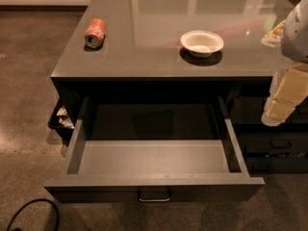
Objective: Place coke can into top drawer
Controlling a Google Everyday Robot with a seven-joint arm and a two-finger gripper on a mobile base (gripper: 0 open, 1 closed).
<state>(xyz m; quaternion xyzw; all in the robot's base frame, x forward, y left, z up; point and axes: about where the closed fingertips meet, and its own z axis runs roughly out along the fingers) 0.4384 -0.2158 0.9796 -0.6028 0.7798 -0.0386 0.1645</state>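
Observation:
The coke can [95, 32] is red-orange with a silver end and lies on its side on the left part of the grey counter top [144, 57]. The top drawer [154, 182] is pulled wide open below the counter edge. Its grey inner floor is bare, and a curved metal handle [154, 195] sits on its front. My gripper [277, 110] hangs at the right edge of the view, beside the drawer's right side and above counter level. It is far from the can and holds nothing that I can see.
A round white bowl [202, 42] stands on the counter right of centre. Narrower dark stacked drawers [274, 148] are at the right, behind my gripper. A dark bin [60, 119] with scraps sits left of the cabinet. A black cable [33, 208] loops on the floor at bottom left.

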